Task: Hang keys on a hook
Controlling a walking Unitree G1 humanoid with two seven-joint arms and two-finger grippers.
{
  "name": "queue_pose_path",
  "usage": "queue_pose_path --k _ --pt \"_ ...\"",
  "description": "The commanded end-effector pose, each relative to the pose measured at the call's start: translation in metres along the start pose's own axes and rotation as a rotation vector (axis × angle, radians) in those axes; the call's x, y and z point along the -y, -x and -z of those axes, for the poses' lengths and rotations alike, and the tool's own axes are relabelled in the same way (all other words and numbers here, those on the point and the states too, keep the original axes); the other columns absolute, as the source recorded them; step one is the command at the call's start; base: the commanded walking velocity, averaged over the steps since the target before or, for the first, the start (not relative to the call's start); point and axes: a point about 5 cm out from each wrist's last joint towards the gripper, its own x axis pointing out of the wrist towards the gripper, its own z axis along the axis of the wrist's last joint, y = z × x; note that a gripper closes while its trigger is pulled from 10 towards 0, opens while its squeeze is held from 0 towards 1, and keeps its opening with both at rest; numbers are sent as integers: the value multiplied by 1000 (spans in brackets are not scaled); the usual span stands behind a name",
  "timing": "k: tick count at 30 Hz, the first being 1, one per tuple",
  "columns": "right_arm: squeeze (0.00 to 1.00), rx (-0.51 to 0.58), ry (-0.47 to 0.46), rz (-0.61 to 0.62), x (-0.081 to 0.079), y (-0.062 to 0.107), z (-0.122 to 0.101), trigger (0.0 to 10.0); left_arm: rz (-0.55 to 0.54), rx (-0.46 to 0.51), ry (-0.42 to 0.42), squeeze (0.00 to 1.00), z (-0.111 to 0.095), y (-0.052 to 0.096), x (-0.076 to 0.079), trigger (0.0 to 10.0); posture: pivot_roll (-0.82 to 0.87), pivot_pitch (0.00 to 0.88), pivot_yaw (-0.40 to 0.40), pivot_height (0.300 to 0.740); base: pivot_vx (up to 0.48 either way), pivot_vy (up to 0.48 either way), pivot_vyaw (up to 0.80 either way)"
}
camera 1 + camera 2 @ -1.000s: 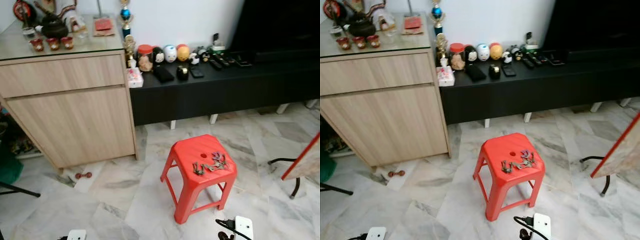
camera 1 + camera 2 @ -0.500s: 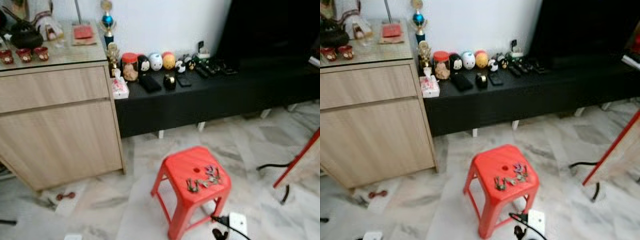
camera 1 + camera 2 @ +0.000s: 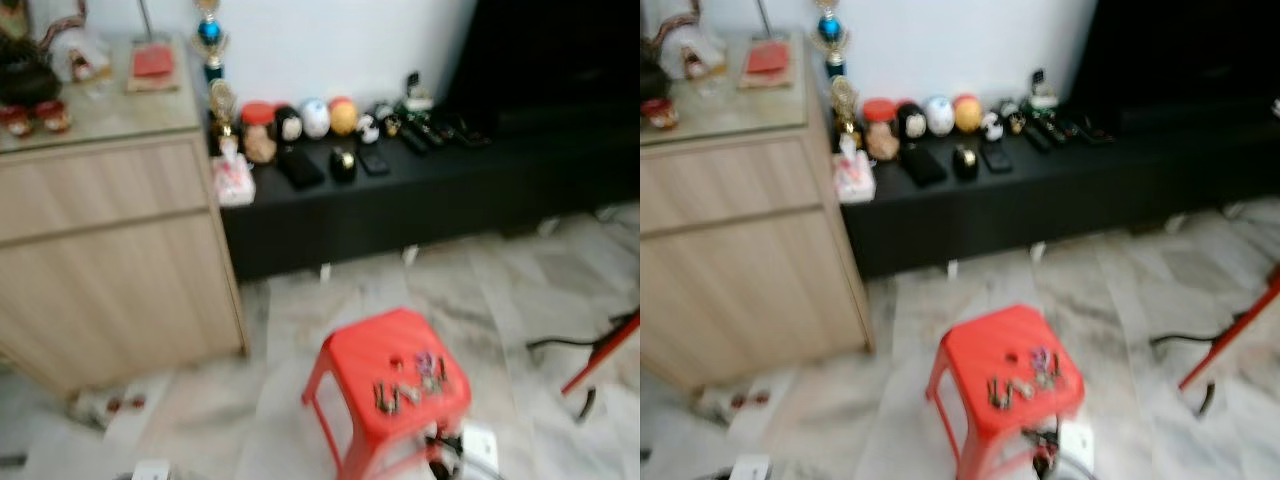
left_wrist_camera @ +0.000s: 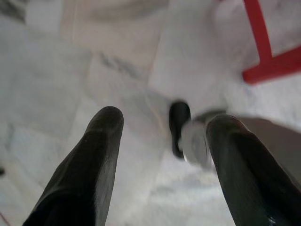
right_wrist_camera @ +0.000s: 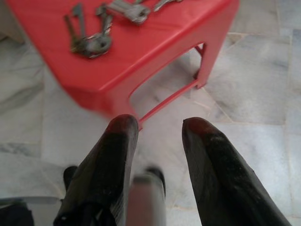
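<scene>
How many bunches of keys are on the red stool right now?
2, as far as the blur allows: one bunch of keys toward the stool's left front, a second bunch just to its right, nearer the hole. Loose keys may lie between them.

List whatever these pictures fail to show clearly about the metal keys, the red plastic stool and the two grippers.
- Metal keys: both eye views are motion-blurred, so their number is unclear; the right wrist view's top edge cuts some off.
- Red plastic stool: its feet are cut off by the eye views' bottom edge.
- Left gripper: open over the marble floor; the dark object beyond is too blurred to name.
- Right gripper: open; the blurred object below cannot be identified.
</scene>
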Motion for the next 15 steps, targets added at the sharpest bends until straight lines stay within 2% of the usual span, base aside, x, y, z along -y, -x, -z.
queue_pose_path --k 1,7,13,15 --pt "0 -6 -4 34 12 2 3 10000 8 -6 -4 0 1 -1 4 10000 -37 0 -37 740 0 0 0" --pt "0 -1 -4 32 12 2 2 10000 13 18 16 0 0 -1 5 10000 -37 0 -39 740 0 0 0" --pt "0 0 1 31 12 2 2 10000 22 7 -25 0 -1 -1 5 10000 -40 0 -38 740 0 0 0" --pt "0 0 10 30 12 2 1 10000 18 7 -33 0 -1 -1 5 10000 -39 0 -39 740 0 -278 0"
